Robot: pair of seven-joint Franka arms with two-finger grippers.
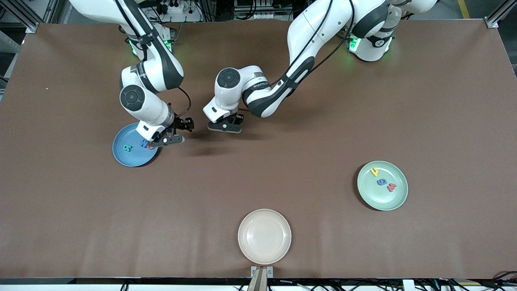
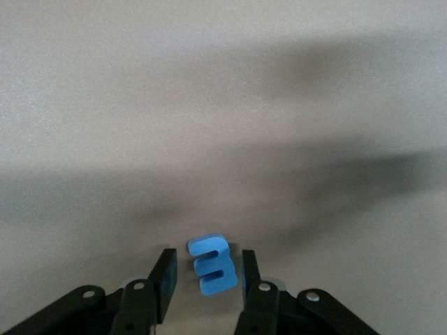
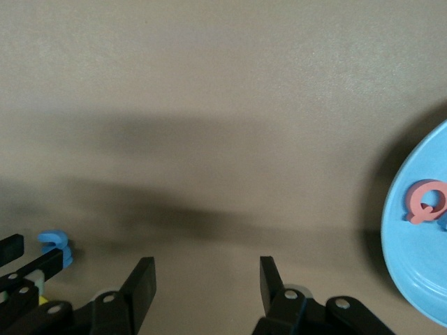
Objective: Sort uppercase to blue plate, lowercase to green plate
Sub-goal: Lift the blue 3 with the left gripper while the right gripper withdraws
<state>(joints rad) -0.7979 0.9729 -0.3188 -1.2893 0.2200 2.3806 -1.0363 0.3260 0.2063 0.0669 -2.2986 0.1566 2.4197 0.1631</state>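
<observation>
Since judged thin, light and fairly stiff, likely to skid: pinch blue letter (image 2: pixel 213 265) low across its outer edges; lies flat mid-table between spread, untouching jaws of left gripper (image 2: pixel 207 274); right gripper (image 3: pixel 207 276) spread, empty, over blue plate (image 1: pixel 121 155) rim.

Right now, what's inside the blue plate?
In the blue plate: a teal R, a blue letter and a red Q. The open right gripper covers the plate's edge; anything beneath is hidden.
</observation>
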